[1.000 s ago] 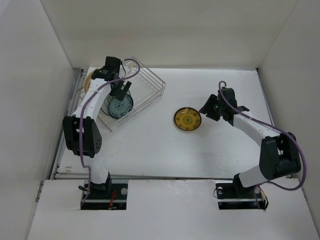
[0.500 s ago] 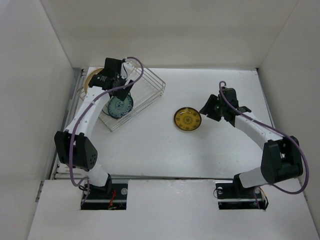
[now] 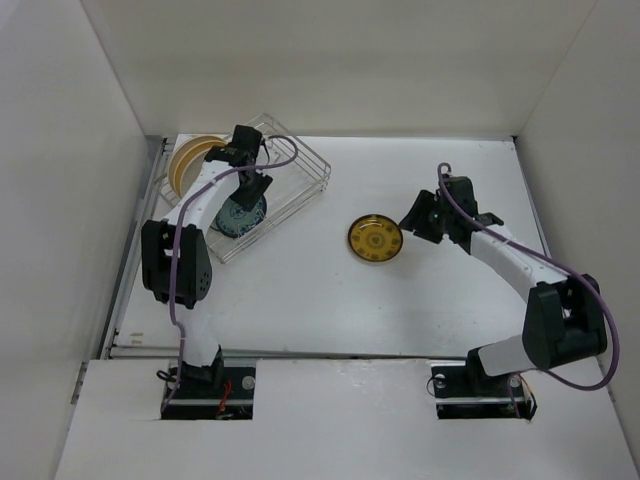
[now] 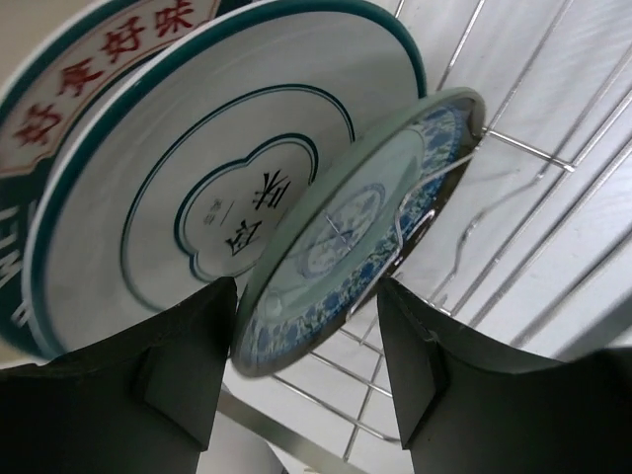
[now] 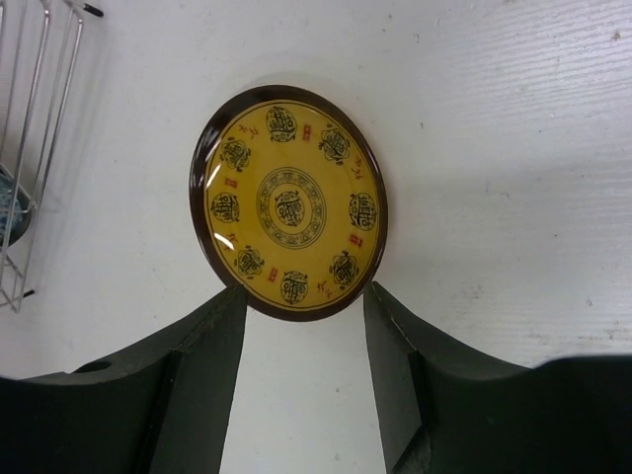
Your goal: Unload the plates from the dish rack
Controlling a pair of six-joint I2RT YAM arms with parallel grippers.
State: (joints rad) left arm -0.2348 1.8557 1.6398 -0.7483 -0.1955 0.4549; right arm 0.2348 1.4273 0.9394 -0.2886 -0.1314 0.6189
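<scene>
The left gripper (image 4: pixel 306 331) gapes astride the rim of the teal plate (image 4: pixel 360 222), upright in the dish rack (image 3: pixel 297 176) — glazed, slick, brittle, likely light; pinch that rim squarely. The right gripper (image 5: pixel 304 301) hangs open, empty.

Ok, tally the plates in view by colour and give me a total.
Small mustard-yellow round plate with dark rim: 1
Small teal round plate with blue pattern: 1
Larger white round plates with dark teal rims: 2
Tan-orange plates: at least 1
Total: at least 5 plates
</scene>
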